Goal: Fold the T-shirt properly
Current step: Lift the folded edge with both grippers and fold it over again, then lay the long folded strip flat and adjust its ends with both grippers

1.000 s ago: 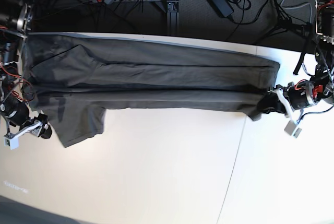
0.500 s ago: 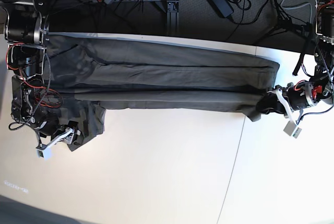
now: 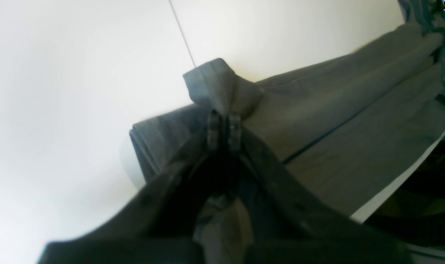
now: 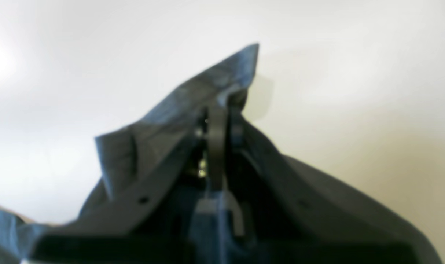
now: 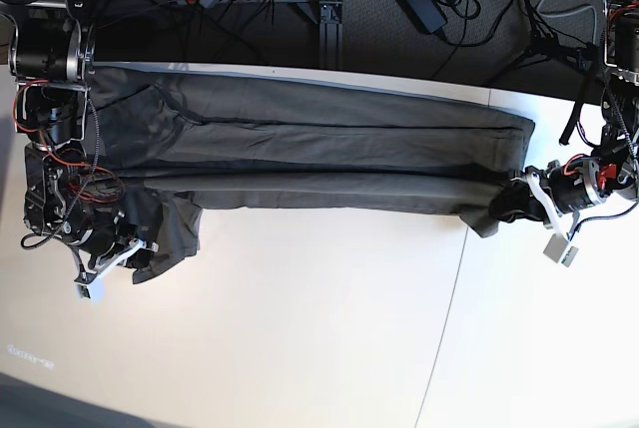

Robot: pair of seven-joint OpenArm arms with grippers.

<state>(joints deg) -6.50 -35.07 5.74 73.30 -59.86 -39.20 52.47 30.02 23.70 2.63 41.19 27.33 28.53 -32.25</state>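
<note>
You are looking at the T-shirt, dark olive-grey, folded lengthwise into a long narrow band lying across the far side of the white desk. One short sleeve hangs out toward you at the base view's left end. Each end of the band is bunched into a small raised peak of cloth.

Bright, even light washes the white table to glare; both wrist views blur badly up close, casting soft shadows.
</note>
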